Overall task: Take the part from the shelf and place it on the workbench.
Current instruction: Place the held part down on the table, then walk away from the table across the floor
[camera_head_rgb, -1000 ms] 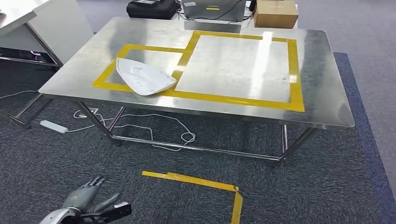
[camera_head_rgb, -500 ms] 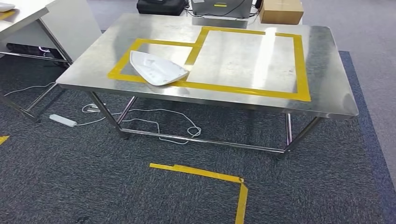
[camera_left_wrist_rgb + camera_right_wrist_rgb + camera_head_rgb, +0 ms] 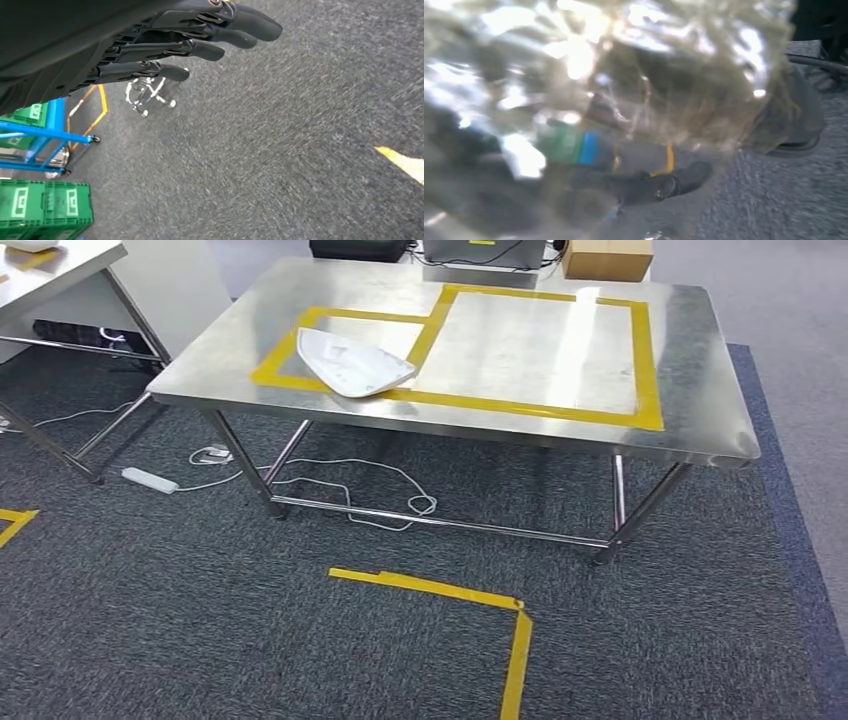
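Head view first: the workbench is ahead of me. A white part lies flat on it, across the edge of the smaller yellow tape frame and far beyond any fingertip's reach. A loose cable lies on the carpet under the bench. If I walk in close, I reckon a foot could snag it.

Left wrist view: the left hand hangs with its fingers stretched out, slightly apart and holding nothing. Carpet lies below the fingertips, and green crates sit off to the side.

Right wrist view: it's blurred. Something shiny and see-through covers the right hand, and I can make out one dark finger. I can't tell whether the hand grips anything. If it does, a blind swing could drop the thing or knock it against the bench edge.
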`<act>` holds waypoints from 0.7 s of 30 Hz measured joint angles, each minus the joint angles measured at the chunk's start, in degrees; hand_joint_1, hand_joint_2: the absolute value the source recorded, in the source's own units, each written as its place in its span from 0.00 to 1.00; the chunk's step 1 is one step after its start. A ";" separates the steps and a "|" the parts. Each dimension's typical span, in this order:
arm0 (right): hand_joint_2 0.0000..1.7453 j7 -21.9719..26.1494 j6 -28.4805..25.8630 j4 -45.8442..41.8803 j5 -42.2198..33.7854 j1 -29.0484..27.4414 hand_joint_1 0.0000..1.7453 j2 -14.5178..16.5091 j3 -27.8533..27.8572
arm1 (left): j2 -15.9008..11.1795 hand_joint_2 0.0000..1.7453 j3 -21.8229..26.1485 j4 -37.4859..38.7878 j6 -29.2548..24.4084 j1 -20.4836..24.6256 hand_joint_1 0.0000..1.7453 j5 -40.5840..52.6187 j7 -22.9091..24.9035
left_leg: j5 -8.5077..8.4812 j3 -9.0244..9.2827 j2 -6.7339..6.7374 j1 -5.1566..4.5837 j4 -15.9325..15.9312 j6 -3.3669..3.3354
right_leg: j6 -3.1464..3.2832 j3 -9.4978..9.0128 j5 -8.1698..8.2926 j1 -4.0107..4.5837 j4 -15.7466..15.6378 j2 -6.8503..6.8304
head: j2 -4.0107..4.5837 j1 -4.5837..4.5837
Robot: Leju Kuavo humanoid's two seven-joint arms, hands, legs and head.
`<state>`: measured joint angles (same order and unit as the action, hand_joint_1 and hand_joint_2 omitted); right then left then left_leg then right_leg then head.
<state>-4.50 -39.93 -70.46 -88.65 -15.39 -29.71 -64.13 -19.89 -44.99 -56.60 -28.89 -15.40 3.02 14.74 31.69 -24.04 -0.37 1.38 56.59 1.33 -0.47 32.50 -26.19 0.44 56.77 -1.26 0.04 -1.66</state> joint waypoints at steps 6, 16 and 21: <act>0.00 0.05 -0.02 -0.54 0.00 -1.03 0.00 -0.04 0.51 | -1.01 0.00 -2.04 -0.01 -1.26 -0.35 0.00 -2.41 -0.09 | -2.48 -2.87 0.66 -0.81 -1.53 -3.22 | -1.77 3.13 -7.04 -0.77 6.83 0.90 | 0.01 0.29; 0.00 0.17 -0.02 -2.24 0.00 -1.56 0.00 -1.25 1.27 | -2.22 0.00 -5.69 -1.16 -3.79 0.06 0.00 -5.84 -0.77 | -9.56 -10.87 0.75 -1.63 -0.25 -2.23 | -0.46 -12.97 -7.58 -0.14 -4.60 1.15 | 0.00 0.44; 0.00 0.78 -0.02 -3.39 0.00 -2.29 0.00 -1.57 1.79 | -3.35 0.00 -8.45 -1.30 -5.57 0.76 0.00 -9.20 -1.69 | -2.78 -13.01 0.54 -1.20 5.37 -0.62 | 1.50 -9.82 -5.05 -0.23 -4.66 0.45 | 0.01 0.13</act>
<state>-3.72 -39.95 -73.85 -88.65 -17.68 -31.28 -62.34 -23.24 -53.44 -57.90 -34.46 -14.64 -6.18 13.04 28.92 -37.05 0.17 0.18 61.96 0.71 1.03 22.68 -31.23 0.21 52.10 -0.81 0.05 -1.53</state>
